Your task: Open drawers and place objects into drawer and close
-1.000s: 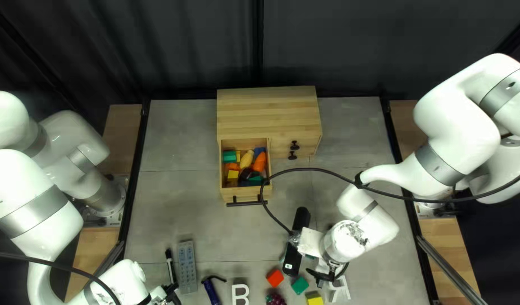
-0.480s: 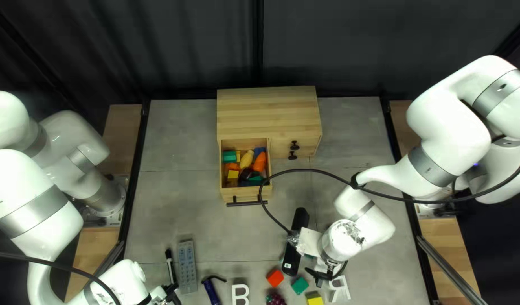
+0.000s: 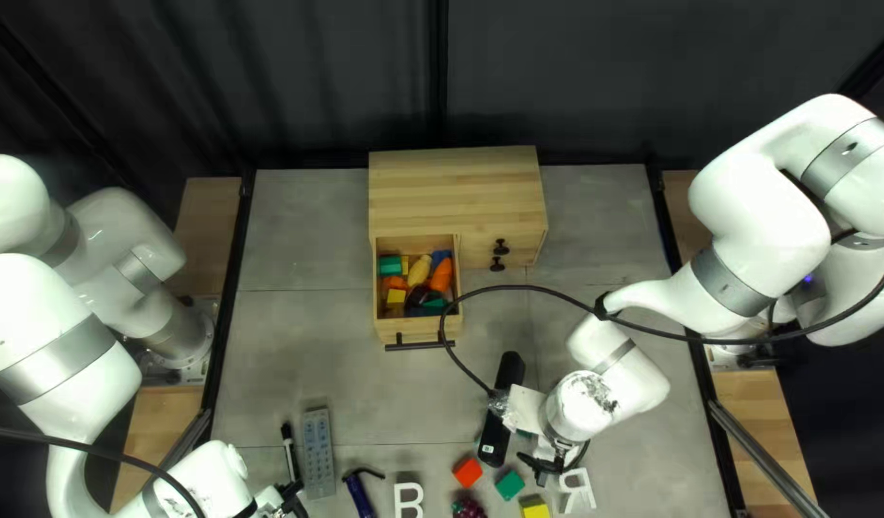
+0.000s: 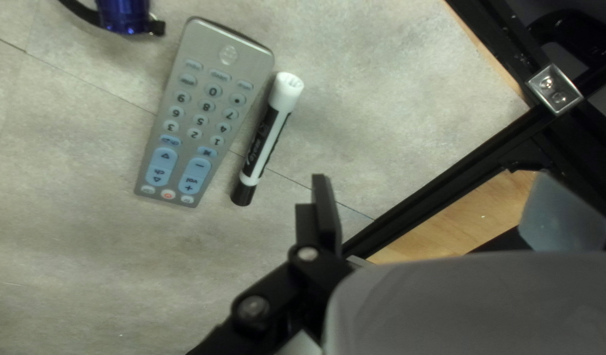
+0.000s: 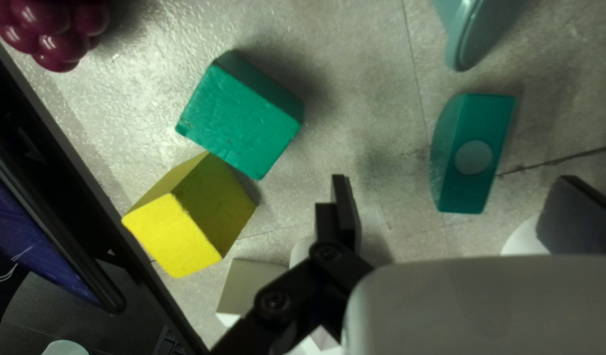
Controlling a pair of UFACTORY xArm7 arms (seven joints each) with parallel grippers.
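At the table's near side, the right gripper (image 3: 549, 464) stands open near a green block (image 5: 240, 121) and yellow block (image 5: 197, 213); the left gripper (image 3: 290, 493), also open, is near the marker (image 4: 266, 138) and remote (image 4: 207, 108). Farther off, the cabinet's (image 3: 456, 190) pulled-out drawer (image 3: 432, 329) holds colored blocks (image 3: 390, 267) and an orange piece (image 3: 442, 276).
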